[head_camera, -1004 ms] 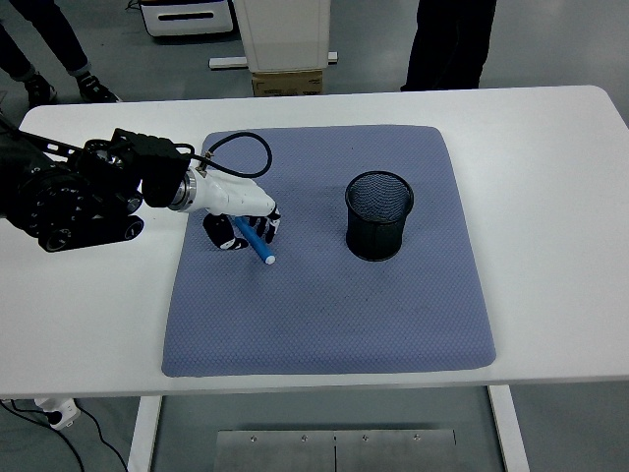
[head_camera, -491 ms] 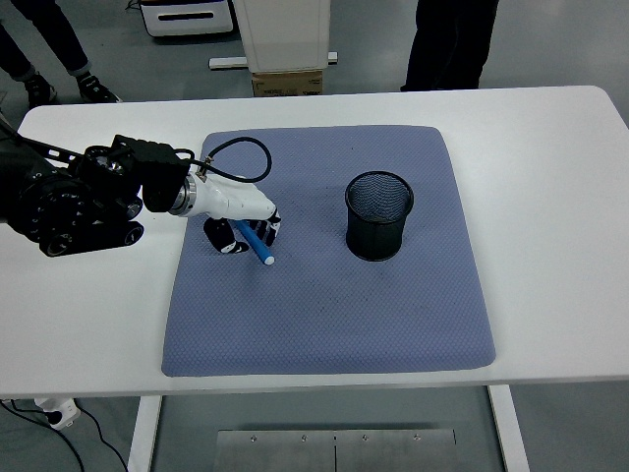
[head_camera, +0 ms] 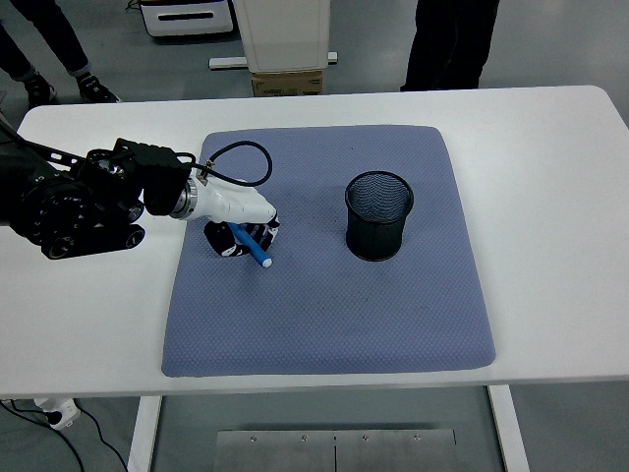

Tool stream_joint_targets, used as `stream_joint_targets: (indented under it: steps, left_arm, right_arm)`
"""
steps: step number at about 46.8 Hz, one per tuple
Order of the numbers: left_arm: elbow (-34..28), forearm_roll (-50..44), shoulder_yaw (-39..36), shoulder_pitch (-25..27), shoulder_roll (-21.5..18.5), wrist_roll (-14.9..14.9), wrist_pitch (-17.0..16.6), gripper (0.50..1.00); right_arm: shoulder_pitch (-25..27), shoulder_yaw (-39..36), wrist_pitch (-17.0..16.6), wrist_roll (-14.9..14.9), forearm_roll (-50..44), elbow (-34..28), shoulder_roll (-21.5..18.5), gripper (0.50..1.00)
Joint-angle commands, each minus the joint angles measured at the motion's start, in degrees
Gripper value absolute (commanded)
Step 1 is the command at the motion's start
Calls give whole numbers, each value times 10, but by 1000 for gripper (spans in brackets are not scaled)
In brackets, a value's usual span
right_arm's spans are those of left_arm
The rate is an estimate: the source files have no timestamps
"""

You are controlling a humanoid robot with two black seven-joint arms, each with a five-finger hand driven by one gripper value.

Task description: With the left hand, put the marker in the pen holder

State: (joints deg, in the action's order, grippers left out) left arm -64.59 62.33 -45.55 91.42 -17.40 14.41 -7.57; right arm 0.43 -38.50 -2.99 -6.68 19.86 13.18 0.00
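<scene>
A blue marker with a white tip lies slanted at the left side of the blue-grey mat. My left hand, white with dark fingertips, is curled around the marker's upper end, low over the mat. The black mesh pen holder stands upright on the mat's right half, well to the right of the hand. The marker's lower end sticks out toward the mat's centre. My right arm does not show.
The mat covers the middle of the white table. A black cable loops above my left wrist. People's legs and a white pedestal stand beyond the table's far edge.
My left hand has closed further, and the marker's free end has hardly moved. The pen holder stays put.
</scene>
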Motion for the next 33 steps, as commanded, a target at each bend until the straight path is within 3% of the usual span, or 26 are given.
stream_joint_targets:
  steps: [1,24,33]
  left_arm:
    - [0,0,-3,0,0,0,0,502]
    - [5,-13,6,37,-11,6,8,500]
    - [6,-63,25,56,-16,6,18,500]
  right_arm:
    - [0,0,0,0,0,0,0,1000]
    - [0,0,0,0,0,0,0,1000]
    - [0,0,0,0,0,0,0,1000]
